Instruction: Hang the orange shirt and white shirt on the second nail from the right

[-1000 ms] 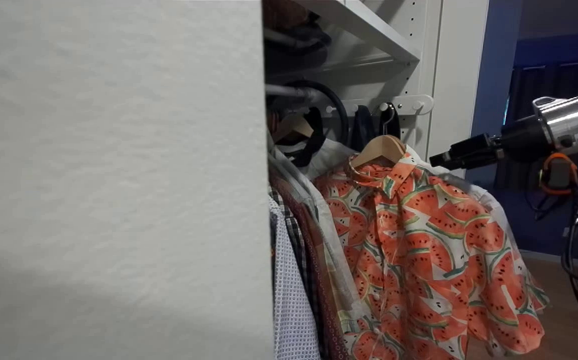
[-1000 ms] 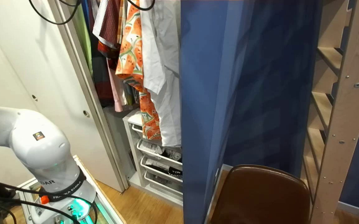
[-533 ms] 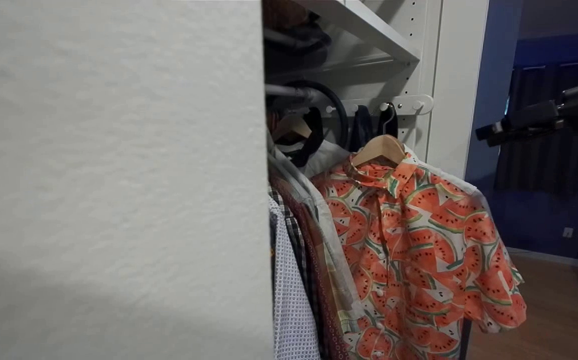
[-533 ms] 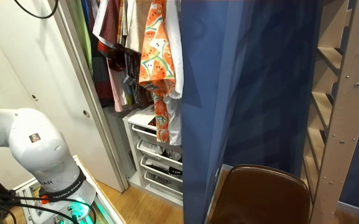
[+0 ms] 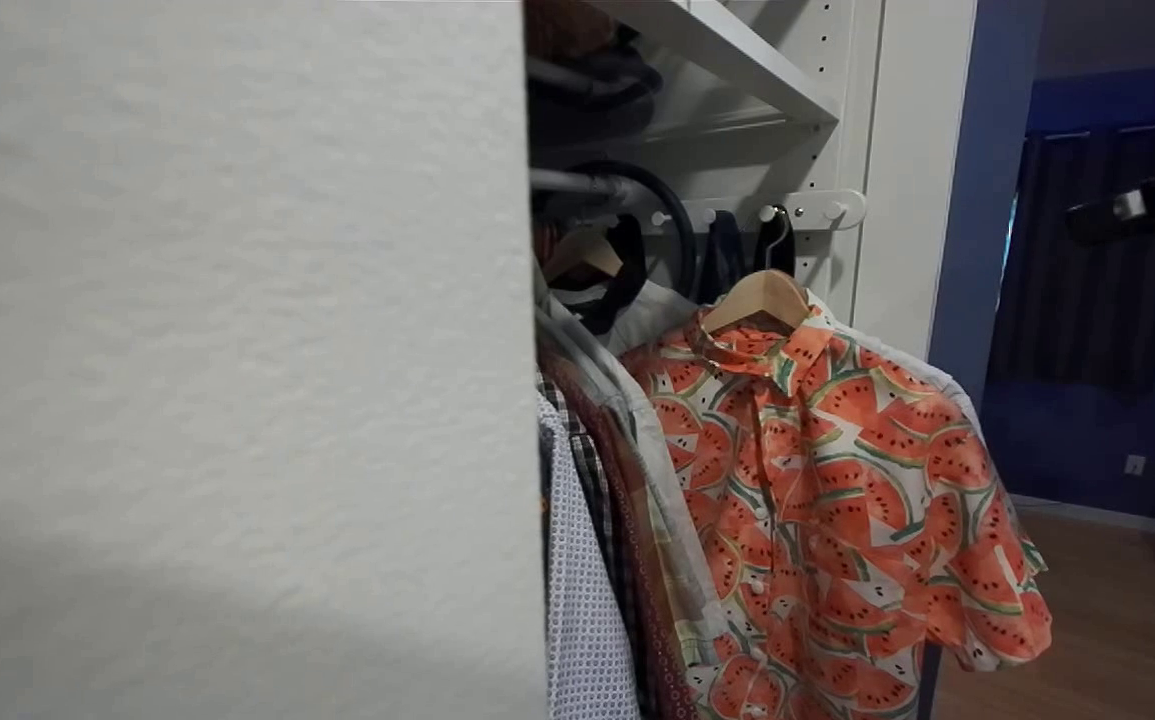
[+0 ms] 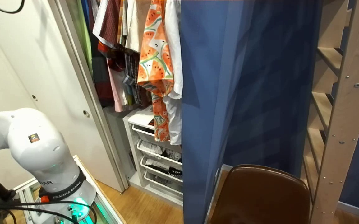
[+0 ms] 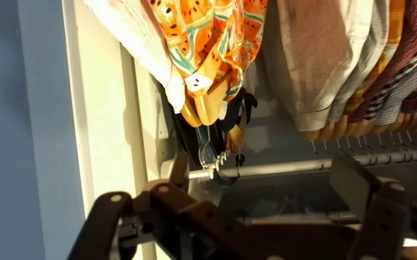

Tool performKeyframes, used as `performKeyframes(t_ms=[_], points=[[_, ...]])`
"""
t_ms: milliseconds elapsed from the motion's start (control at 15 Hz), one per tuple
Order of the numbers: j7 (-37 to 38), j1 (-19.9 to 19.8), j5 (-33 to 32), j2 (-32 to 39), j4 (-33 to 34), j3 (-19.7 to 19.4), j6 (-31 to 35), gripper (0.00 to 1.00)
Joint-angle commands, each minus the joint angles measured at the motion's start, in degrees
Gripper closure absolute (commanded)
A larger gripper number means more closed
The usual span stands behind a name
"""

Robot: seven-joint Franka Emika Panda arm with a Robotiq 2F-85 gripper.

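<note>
The orange shirt (image 5: 837, 480) hangs on a wooden hanger whose hook sits on the second nail from the right (image 5: 767, 214). The white shirt (image 5: 942, 378) hangs right behind it, mostly hidden. Both shirts show in an exterior view, orange (image 6: 157, 46) beside white (image 6: 174, 49). In the wrist view, which is upside down, the orange shirt (image 7: 208, 32) and white shirt (image 7: 139, 43) hang on two hangers with hooks together at the peg row (image 7: 215, 164). My gripper (image 7: 266, 175) is open and empty, apart from the shirts. Its tip (image 5: 1097, 222) shows at an exterior view's right edge.
The rightmost nail (image 5: 837, 211) sits beside the used one. Dark garments (image 5: 725, 260) hang on pegs behind. A clothes rail (image 7: 284, 168) holds several shirts. A shelf (image 5: 737, 60) is above. A drawer unit (image 6: 135, 119) stands below, and a blue wall (image 6: 202, 93) stands beside the closet.
My gripper has moved away from the shirts, toward the right edge of an exterior view. Both shirts have swung back toward the closet's side wall. The orange shirt's hanger stays on its nail.
</note>
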Motion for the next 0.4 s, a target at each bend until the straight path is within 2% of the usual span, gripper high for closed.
performKeyframes(t_ms=[0,67,333], points=[[1.53,0.12,-1.89,-3.14,-0.71,1.04,-1.32,0.0],[0.86,1.18,-1.43,-1.45,0.09,0.24,-0.6,0.0],[0.9,1.22,-1.56,-2.47,-0.07,0.62,-0.65,0.0]])
